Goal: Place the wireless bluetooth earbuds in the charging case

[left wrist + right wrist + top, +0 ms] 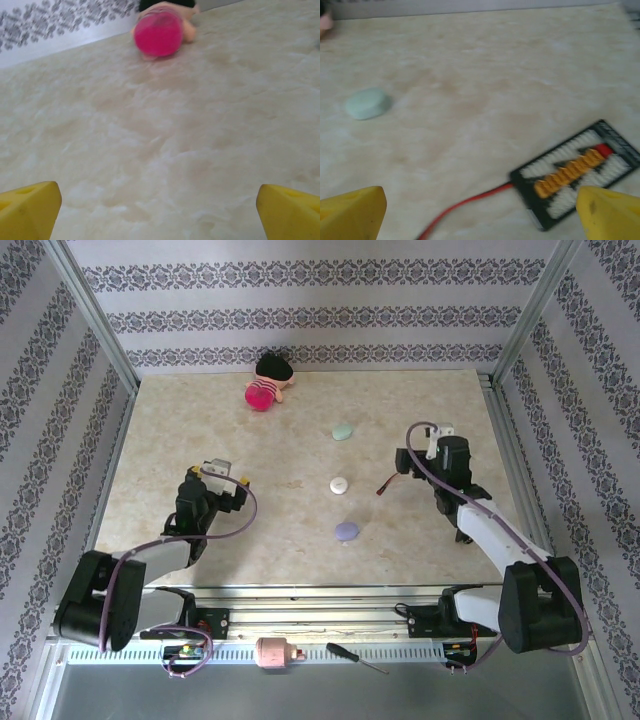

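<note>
Three closed oval charging cases lie in a line mid-table: a mint case [343, 431] [367, 103], a white case [339, 484] and a lavender case [346, 531]. The earbuds are hidden or out of view. My left gripper [228, 474] [160, 217] hovers over bare table left of the cases, open, with nothing between its yellow fingertips [27, 207]. My right gripper [432, 436] [480, 220] sits right of the cases, also open and holding nothing, its yellow fingertips [610, 212] wide apart.
A black connector board [575, 172] with yellow plugs and a red wire [465, 205] [386, 487] lies just ahead of the right gripper. A pink-and-black doll [268, 382] [162, 30] lies at the back. A screwdriver [355, 657] rests on the front rail.
</note>
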